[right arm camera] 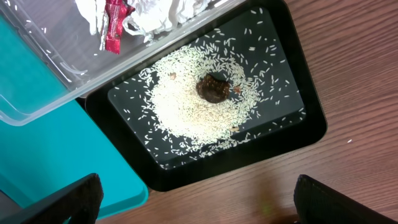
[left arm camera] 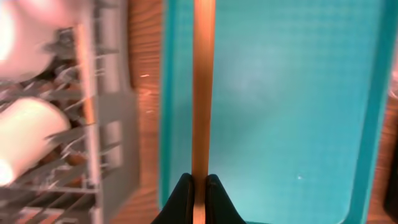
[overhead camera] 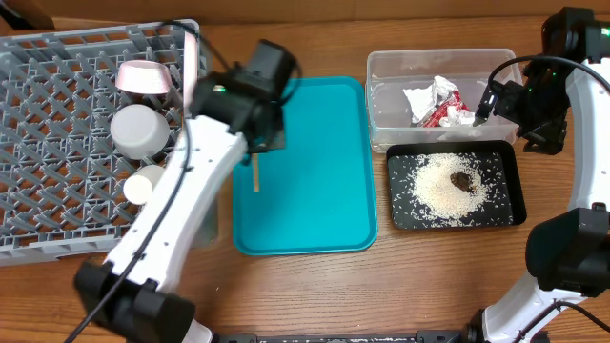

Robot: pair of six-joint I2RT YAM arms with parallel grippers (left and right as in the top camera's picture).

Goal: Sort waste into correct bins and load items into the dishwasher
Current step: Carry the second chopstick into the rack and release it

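Note:
My left gripper point(left arm camera: 199, 186) is shut on a thin wooden chopstick point(left arm camera: 203, 93), which runs lengthwise above the left part of the teal tray point(left arm camera: 292, 112). From overhead the chopstick point(overhead camera: 255, 177) pokes out under that gripper point(overhead camera: 257, 154), close to the grey dish rack point(overhead camera: 57, 219). The rack holds a plate point(overhead camera: 143, 76), a bowl point(overhead camera: 138, 130) and a small cup point(overhead camera: 143, 184). My right gripper point(right arm camera: 199, 208) hangs open and holds nothing, above the back of the black tray point(right arm camera: 292, 134). That tray carries rice point(right arm camera: 186, 112) and a brown lump point(right arm camera: 212, 88). The clear tub point(right arm camera: 37, 87) contains a red-and-white wrapper point(right arm camera: 114, 25) and crumpled white paper point(right arm camera: 161, 12).
The teal tray point(overhead camera: 315, 191) lies between the rack and the two bins. The left arm point(overhead camera: 181, 210) stretches diagonally over the rack's right edge. The right arm point(overhead camera: 572, 124) curves along the table's right side. Bare wooden tabletop point(overhead camera: 381, 295) runs along the front.

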